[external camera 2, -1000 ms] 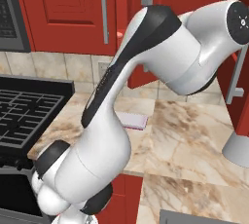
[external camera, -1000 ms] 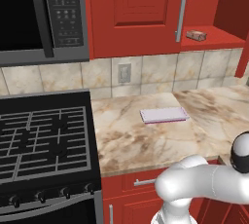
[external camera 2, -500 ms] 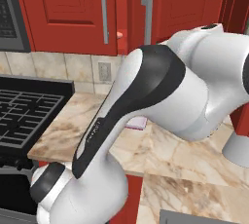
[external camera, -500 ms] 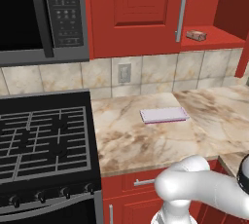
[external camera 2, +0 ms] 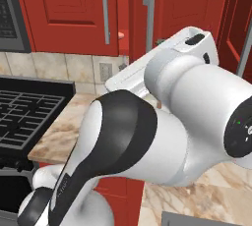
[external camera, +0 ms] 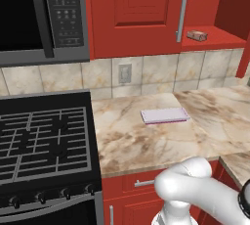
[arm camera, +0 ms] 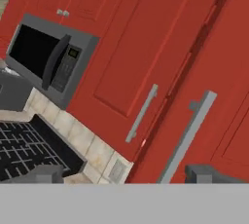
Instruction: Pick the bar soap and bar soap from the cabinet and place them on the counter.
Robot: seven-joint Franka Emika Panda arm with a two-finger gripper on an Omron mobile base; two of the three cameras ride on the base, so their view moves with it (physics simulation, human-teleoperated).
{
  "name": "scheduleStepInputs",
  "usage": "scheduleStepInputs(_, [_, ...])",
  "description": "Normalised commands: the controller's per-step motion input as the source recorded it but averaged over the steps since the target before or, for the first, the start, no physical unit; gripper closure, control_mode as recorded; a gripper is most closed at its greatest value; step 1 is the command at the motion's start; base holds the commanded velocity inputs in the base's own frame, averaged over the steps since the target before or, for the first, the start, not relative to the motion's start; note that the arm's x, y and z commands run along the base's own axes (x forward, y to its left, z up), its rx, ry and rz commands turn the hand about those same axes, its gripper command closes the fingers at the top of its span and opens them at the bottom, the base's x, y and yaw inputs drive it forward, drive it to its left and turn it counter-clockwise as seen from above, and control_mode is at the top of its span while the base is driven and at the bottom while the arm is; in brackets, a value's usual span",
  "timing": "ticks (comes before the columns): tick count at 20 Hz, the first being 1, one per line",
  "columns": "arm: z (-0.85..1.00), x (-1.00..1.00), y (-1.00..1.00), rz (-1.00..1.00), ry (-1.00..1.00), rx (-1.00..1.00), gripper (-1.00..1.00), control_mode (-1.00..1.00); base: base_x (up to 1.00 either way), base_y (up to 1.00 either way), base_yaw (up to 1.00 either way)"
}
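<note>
Red cabinet (external camera: 141,9) doors fill most of what I see. One soap (external camera: 197,35) lies on the red shelf (external camera: 215,40) in the open part of the cabinet, just right of a silver handle (external camera: 182,11). A pale pad (external camera: 164,115) lies flat on the table (external camera: 146,141), near the wall. My hand (arm camera: 124,173) is spread wide and holds nothing (its tips point at the cabinet doors). The black stove (external camera: 44,143) sits left of the table.
</note>
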Motion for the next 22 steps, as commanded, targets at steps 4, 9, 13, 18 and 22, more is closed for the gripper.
scheduleStepInputs(4, [0.00, -0.38, 0.38, 0.00, -0.16, -0.16, -1.00, -1.00, 0.00, 0.00, 0.00])
scheduleStepInputs(9, [0.00, -0.17, 0.50, 0.00, -0.12, -0.18, -1.00, -1.00, 0.00, 0.00, 0.00])
scheduleStepInputs(13, [0.00, -0.01, 0.60, 0.00, -0.06, -0.18, -1.00, -1.00, 0.00, 0.00, 0.00])
scheduleStepInputs(18, [0.00, 0.00, 0.56, 0.00, -0.04, -0.17, -1.00, -1.00, 0.00, 0.00, 0.00])
scheduleStepInputs(22, [0.00, 0.00, 0.40, 0.00, -0.05, -0.15, -1.00, -1.00, 0.00, 0.00, 0.00])
